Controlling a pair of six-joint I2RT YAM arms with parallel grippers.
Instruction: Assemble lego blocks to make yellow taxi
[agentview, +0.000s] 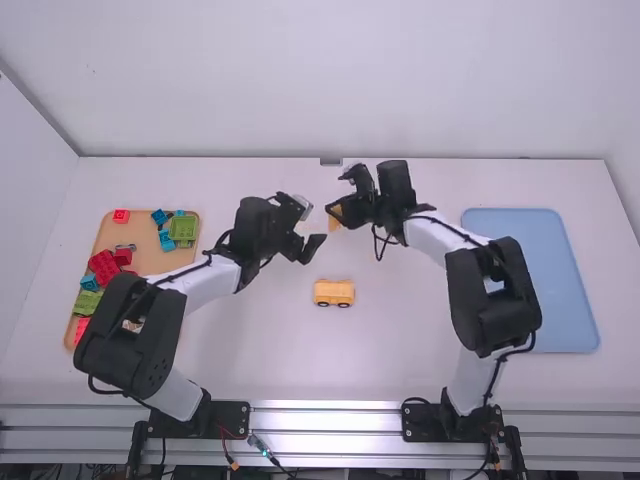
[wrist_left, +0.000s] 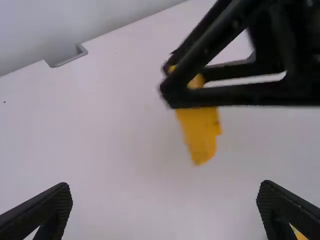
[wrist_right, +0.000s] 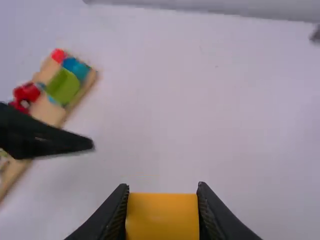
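– Right black gripper (agentview: 334, 212) is clamped on a yellow plastic block (agentview: 336, 218), yeah? Left black gripper (agentview: 305, 243)?
– Fingers wide apart. Blocky yellow car with dark wheels (agentview: 334, 291) sits on the white table (agentview: 400, 360), between the arms.

I see a wide gap between the left gripper's (agentview: 315, 247) spread fingers. Just beyond, the right gripper (agentview: 334, 210) and its yellow block (agentview: 336, 220) stand in my way. Nearer me, the toy car (agentview: 334, 292) sits mid-table, with passing room on both sides. My arms overhang the wooden tray (agentview: 150, 258) and blue tray (agentview: 560, 290).
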